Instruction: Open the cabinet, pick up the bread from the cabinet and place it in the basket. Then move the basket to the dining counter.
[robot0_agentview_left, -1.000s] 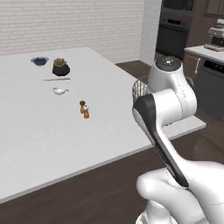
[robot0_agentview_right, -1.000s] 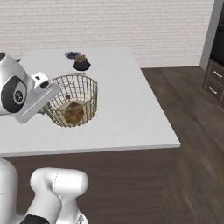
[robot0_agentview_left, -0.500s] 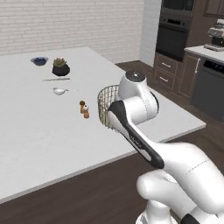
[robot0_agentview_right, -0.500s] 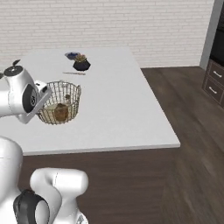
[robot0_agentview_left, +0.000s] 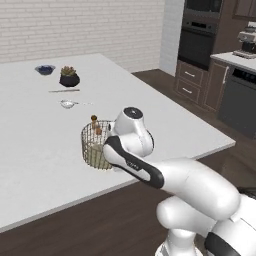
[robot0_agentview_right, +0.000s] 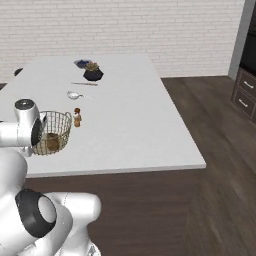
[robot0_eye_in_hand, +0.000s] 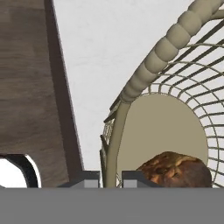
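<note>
The tan wire basket (robot0_agentview_left: 95, 146) (robot0_agentview_right: 55, 131) sits low over the near part of the white dining counter (robot0_agentview_left: 40, 130) (robot0_agentview_right: 125, 125); I cannot tell whether it touches the top. The dark-brown bread (robot0_agentview_right: 52, 142) (robot0_eye_in_hand: 175, 169) lies inside on the pale bottom. In the hand view my gripper (robot0_eye_in_hand: 110, 179) is shut on the basket's rim wire (robot0_eye_in_hand: 114, 135), which runs up between the two fingertips (robot0_eye_in_hand: 85, 178). In the base views the white wrist covers the fingers at the basket's near side. The cabinet is at the right of both base views.
Small brown shakers (robot0_agentview_left: 94, 120) (robot0_agentview_right: 77, 117) stand just beyond the basket. Farther back are a spoon (robot0_agentview_left: 67, 104) (robot0_agentview_right: 73, 95), a thin stick (robot0_agentview_left: 64, 90), a potted plant (robot0_agentview_left: 69, 77) (robot0_agentview_right: 93, 73) and a blue bowl (robot0_agentview_left: 45, 69) (robot0_agentview_right: 81, 63). The counter's dark edge (robot0_eye_in_hand: 65, 100) lies close beside the basket.
The arm has swung the basket, bread inside, from the counter's right edge leftward and nearer, past the shakers. The gripper stayed shut.
</note>
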